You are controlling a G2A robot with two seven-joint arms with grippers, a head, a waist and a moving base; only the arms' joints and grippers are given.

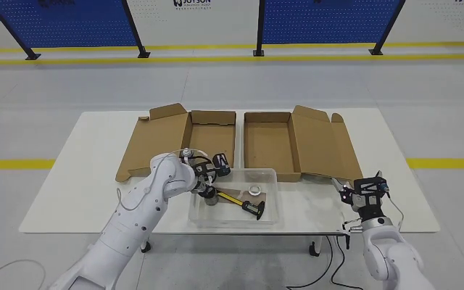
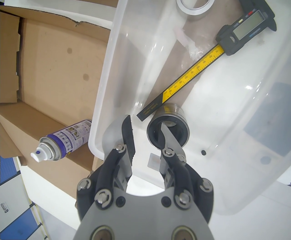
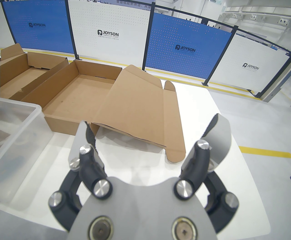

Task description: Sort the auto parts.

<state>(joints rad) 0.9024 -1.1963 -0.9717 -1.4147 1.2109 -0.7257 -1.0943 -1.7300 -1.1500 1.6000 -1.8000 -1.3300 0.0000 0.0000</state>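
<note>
A clear plastic bin (image 1: 270,174) sits at the middle of the surface's near edge. In it a dark, steel-sided bearing (image 2: 183,127) stands on end with its bore open upward, and the left end effector (image 2: 145,123) has one finger (image 2: 169,138) inside that bore. A digital caliper (image 2: 193,70) with a black head and a yellow scale lies flat and diagonal, its beam tip just beside the bearing. A silver metal ring (image 2: 193,10) lies flat nearer the bin's far wall. Two open cardboard boxes sit side by side behind the bin, the left box (image 1: 212,141) and the right box (image 1: 268,145). A blue-labelled spray can (image 2: 66,138) with a white nozzle lies on its side in the left box, against its near wall.
</note>
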